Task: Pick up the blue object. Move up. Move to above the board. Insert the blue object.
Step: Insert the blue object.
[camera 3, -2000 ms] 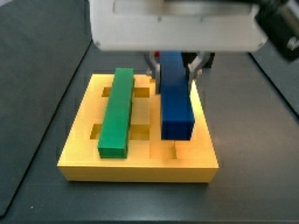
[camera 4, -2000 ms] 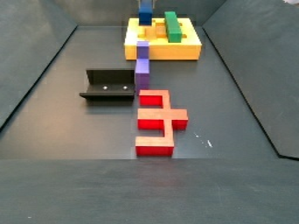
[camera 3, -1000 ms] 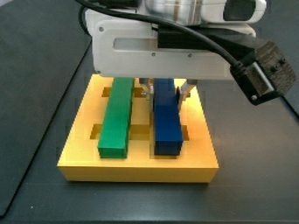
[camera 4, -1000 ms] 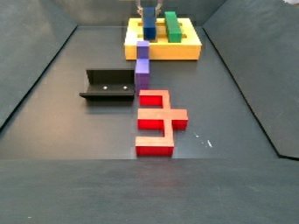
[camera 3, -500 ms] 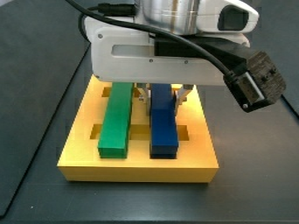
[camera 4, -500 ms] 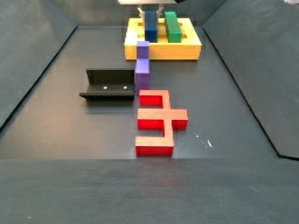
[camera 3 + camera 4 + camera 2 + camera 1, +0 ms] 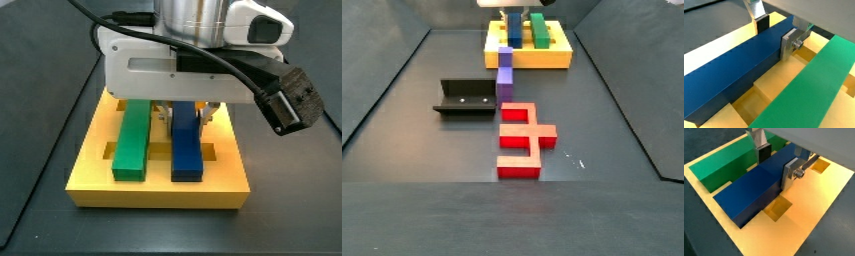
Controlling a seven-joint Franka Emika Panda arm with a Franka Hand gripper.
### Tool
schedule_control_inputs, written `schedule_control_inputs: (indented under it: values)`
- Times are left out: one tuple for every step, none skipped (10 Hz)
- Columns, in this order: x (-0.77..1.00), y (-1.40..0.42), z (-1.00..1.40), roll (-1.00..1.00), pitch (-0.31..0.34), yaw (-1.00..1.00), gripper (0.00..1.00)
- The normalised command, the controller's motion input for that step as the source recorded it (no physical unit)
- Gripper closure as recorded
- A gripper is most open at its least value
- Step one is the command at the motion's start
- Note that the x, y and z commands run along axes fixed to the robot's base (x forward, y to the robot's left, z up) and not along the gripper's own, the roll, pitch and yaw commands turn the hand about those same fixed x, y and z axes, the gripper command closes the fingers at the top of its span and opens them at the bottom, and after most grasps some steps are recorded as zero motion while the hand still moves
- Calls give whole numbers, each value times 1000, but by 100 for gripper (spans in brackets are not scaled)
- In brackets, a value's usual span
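The blue object (image 7: 751, 190) is a long dark blue bar lying flat in a groove of the yellow board (image 7: 817, 203), parallel to the green bar (image 7: 724, 163). My gripper (image 7: 775, 168) straddles its far half, with one finger on each long side, shut on it. Both wrist views show this; in a wrist view the bar (image 7: 737, 70) fills the gap between the fingers (image 7: 787, 45). In a side view my gripper (image 7: 187, 112) is low over the board (image 7: 160, 190) with the blue bar (image 7: 187, 150) under it. In a side view the board (image 7: 529, 57) is far back.
The green bar (image 7: 131, 135) lies in the neighbouring groove. In front of the board in a side view are a purple block (image 7: 505, 75), the dark fixture (image 7: 466, 97) and red pieces (image 7: 520, 140) on the grey floor. Square cut-outs (image 7: 777, 208) in the board flank the blue bar.
The gripper has come down with the blue bar. The bar went from held above the board to lying level in its groove beside the green bar.
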Motion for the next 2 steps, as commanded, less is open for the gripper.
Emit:
schedule_control_inputs:
  values:
    - [0, 0, 0, -23, 0, 0, 100]
    - [0, 0, 0, 0, 0, 0, 100]
